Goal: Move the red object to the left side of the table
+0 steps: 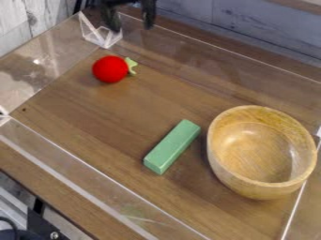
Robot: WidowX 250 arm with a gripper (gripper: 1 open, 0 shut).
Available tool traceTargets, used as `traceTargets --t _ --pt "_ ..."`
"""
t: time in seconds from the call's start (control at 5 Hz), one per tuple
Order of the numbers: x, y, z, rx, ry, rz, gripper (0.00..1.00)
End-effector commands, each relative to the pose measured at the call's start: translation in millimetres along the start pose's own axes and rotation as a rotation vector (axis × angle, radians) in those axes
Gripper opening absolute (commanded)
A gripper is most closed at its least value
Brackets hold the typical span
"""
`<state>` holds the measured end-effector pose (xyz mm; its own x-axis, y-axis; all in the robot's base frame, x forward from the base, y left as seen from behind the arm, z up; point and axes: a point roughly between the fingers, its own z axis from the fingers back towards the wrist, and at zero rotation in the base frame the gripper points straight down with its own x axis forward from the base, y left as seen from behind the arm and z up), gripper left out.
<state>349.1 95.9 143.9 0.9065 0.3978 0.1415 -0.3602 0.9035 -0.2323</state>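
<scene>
Red object (112, 68): it rests on the table (113, 117), toward the upper left of the view.
My fingers (149, 16): spread wide apart, holding nothing, raised beyond the red object and not touching it.
Green block (172, 147): lies beside the bowl (261, 152).

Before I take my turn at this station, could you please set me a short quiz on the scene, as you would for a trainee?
1. Multiple choice: What shape is the green thing beside the bowl?
a) a ball
b) a rectangular block
c) a ring

2. True or false: The red object is inside the wooden bowl.

3. Fill in the blank: The red object rests on the ____.

Key:
1. b: the green block is long and rectangular.
2. False: the red object lies apart from the wooden bowl.
3. table.
</scene>
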Motion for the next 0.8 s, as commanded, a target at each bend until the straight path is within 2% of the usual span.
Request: traceTargets --t 0.0,0.2,0.4,0.6 --pt "13.0 -1.0 18.1 -0.017 -0.057 -0.056 1.0" --pt "18.8 14.8 7.7 -0.029 -0.031 -0.08 0.0" --pt "21.8 24.2 -10.5 -0.017 -0.029 -0.018 0.0" --pt "25.5 28.4 -27.3 -0.001 -0.024 0.037 1.0"
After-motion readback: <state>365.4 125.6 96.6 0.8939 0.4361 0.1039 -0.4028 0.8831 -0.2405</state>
